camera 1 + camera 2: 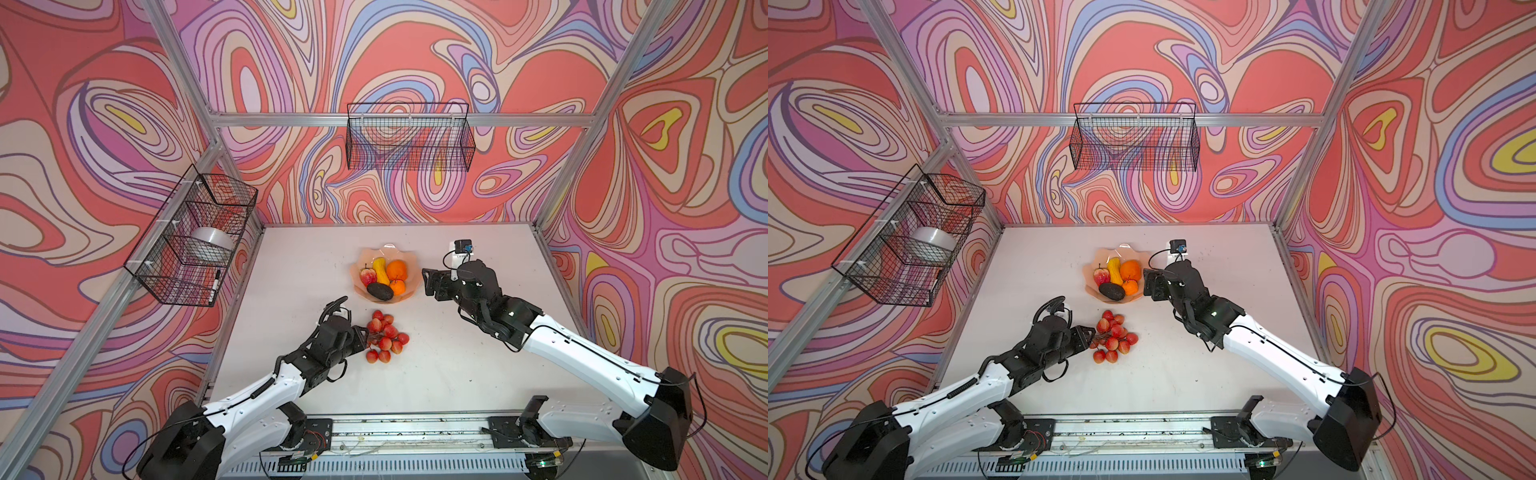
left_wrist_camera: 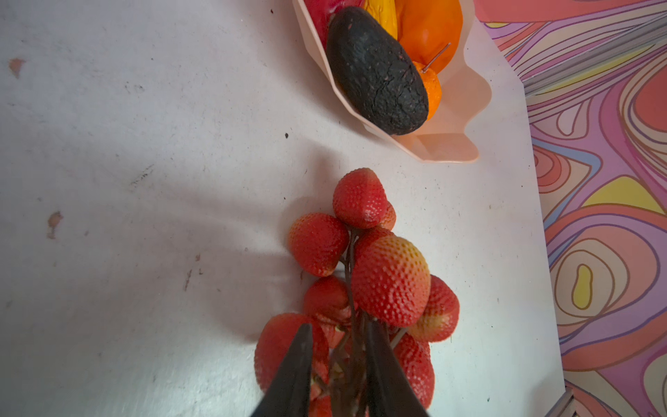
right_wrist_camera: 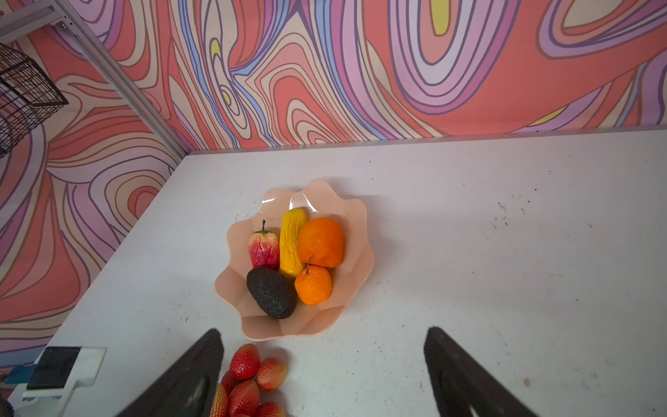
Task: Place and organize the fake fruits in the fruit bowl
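Pinching red lychee bunch (image 2: 391, 281) stem, lower frame, left end effector (image 2: 339, 325) likely needs a lift into fruit bowl (image 2: 451, 148); right end effector (image 3: 323, 330) spread.

Robot lab cell: alu frame (image 1: 291, 120), swirl-print walls (image 1: 415, 54), white table (image 1: 457, 365).

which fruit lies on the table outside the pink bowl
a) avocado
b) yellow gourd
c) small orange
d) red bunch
d: the red bunch lies on the table in front of the fruit bowl, with the left gripper pinching its stem.
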Tool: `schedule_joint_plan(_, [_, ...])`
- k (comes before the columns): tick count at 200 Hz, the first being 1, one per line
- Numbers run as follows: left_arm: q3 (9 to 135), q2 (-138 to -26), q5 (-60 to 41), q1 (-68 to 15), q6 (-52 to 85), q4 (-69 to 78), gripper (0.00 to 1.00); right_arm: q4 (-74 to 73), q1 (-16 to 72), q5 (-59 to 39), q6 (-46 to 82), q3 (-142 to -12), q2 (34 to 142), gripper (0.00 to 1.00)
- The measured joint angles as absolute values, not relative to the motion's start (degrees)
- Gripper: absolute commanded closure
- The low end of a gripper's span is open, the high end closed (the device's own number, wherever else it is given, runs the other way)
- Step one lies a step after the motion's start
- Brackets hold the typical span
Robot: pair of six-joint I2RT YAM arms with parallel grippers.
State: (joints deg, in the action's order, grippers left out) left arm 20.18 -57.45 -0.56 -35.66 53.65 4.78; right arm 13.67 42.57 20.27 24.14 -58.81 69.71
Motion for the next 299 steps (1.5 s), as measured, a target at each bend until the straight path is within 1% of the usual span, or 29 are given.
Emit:
schedule_joint_plan(16, [21.0, -56.6, 0.4, -35.6, 53.4, 3.5, 1.00, 13.6, 42.6, 20.8, 24.2, -58.8, 69.6, 0.08])
schedule_joint_plan(55, [23.6, -51.7, 0.8, -35.2, 51.1, -0.6, 1.00, 13.6, 42.6, 21.4, 24.6, -58.8, 69.7, 0.06])
schedule_joint_plan(77, [26.9, -50.8, -2.5, -33.8, 48.6, -2.9, 1.00, 13.4, 42.6, 22.3, 24.9, -58.8, 69.9, 0.05])
schedule_joint_plan(93, [32.1, -52.1, -6.7, -32.3, 45.7, -5.3, 1.00, 13.3, 42.5, 23.4, 25.0, -58.7, 69.8, 0.05])
schedule_joint_plan(118, [43.5, -58.0, -14.9, -30.3, 40.2, -7.7, 1.00, 13.3, 42.5, 24.9, 25.1, -58.2, 69.2, 0.04])
schedule_joint_plan(153, [54.2, -66.8, -21.1, -29.2, 34.4, -7.1, 1.00, 14.0, 42.5, 28.1, 26.3, -57.0, 65.3, 0.02])
schedule_joint_plan(191, [59.5, -77.3, -23.9, -25.3, 32.6, -1.7, 1.00, 15.4, 42.6, 31.6, 27.6, -55.3, 59.2, 0.02])
schedule_joint_plan(247, [66.8, -97.1, -30.2, -18.0, 34.5, 8.4, 1.00, 18.9, 42.5, 35.5, 27.7, -54.1, 53.0, 0.02])
schedule_joint_plan(275, [67.4, -101.8, -30.3, -16.1, 34.3, 8.8, 1.00, 20.3, 42.5, 36.9, 27.7, -53.2, 50.9, 0.02])
schedule_joint_plan(278, [67.4, -102.0, -30.2, -15.9, 34.3, 8.8, 0.95, 20.4, 42.5, 37.1, 27.7, -53.1, 50.7, 0.02])
schedule_joint_plan(288, [67.5, -102.5, -29.9, -15.7, 33.7, 8.5, 0.68, 20.6, 42.5, 37.6, 27.7, -52.9, 50.4, 0.02])
schedule_joint_plan(293, [67.5, -102.6, -29.7, -15.7, 33.6, 8.3, 0.60, 20.7, 42.5, 37.8, 27.7, -52.8, 50.3, 0.02])
schedule_joint_plan(299, [67.7, -102.8, -29.4, -15.6, 33.2, 8.1, 0.53, 20.8, 42.5, 38.1, 27.7, -52.8, 50.3, 0.02])
